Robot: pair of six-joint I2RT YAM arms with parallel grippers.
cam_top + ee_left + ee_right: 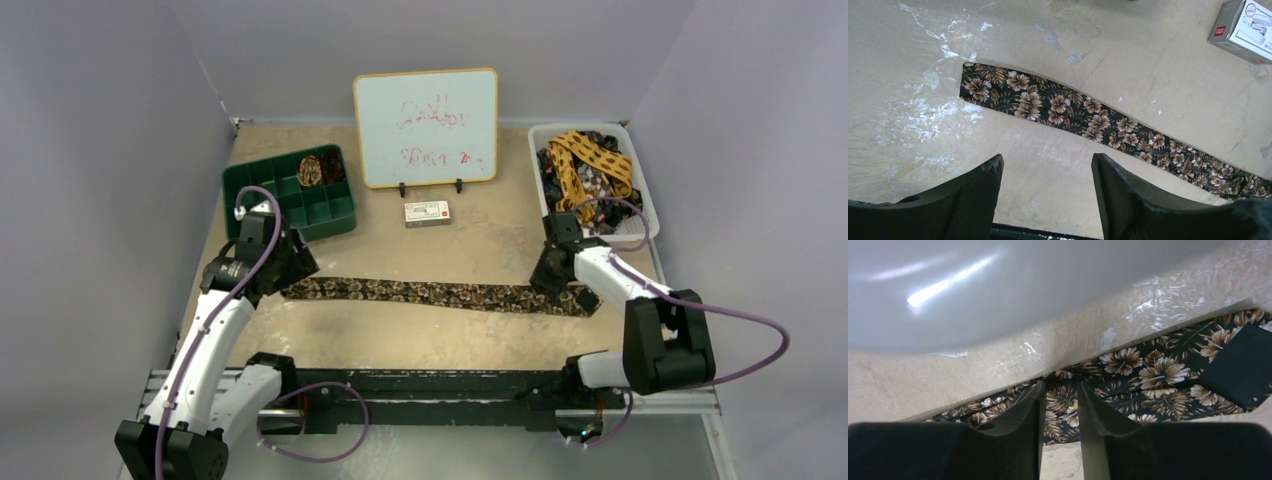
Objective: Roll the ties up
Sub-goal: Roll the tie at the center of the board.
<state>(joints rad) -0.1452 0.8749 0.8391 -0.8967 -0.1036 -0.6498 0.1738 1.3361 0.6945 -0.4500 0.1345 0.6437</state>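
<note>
A: Where is the tie?

B: The tie [440, 293] lies flat on the tabletop [420, 340]. It is stretched across the middle of the top view, from left to right. The cloth is dark with brown flowers.

A: And the left pincer?

B: The left pincer [1047, 162] is over the left end of the tie. In its wrist view the fingers are spread, and only bare tabletop shows between them. The narrow end of the tie is in the upper left of that frame, apart from the fingers.

A: The right pincer?

B: The right pincer [1060, 387] is low at the right, wide end of the tie. Its fingers stand nearly together with a thin gap, and the flower cloth shows in this gap. Whether they pinch the cloth or only stand over it, I cannot tell.

A: Are there other ties?

B: Yes. Two coils sit in back compartments of the green tray [330, 210], in the upper left of the top view. A heap of ties [590, 160], one of them yellow with dark spots, lies in the white basket [642, 180] at the upper right.

A: What is between these two?

B: A board [425, 125] stands at the back, and a small box [427, 212] lies just in front of it.
</note>
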